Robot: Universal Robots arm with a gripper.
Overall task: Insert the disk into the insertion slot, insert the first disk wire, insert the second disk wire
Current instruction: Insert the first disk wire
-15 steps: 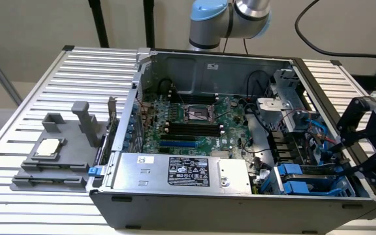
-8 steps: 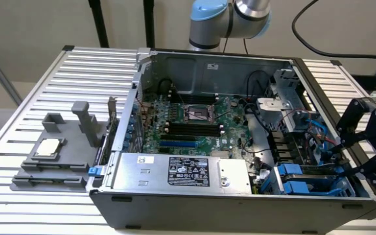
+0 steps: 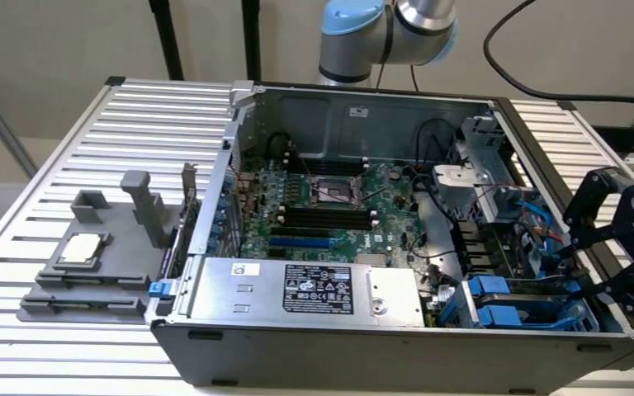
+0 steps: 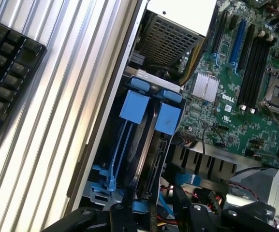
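Ribbed aluminium counter (image 3: 63, 132) carries an open grey steel computer case (image 3: 383, 346) lying on its side, with beige floor beyond. At the case's corner on the exterior view's right, the silver-grey hard disk in its blue carrier (image 4: 154, 159) stands on edge in the grey cage's blue-railed insertion slot (image 4: 111, 169), its long axis along the near wall. The black pincer (image 3: 587, 256) hangs empty and part open at the case's right-hand end wall, with bare counter beside it.
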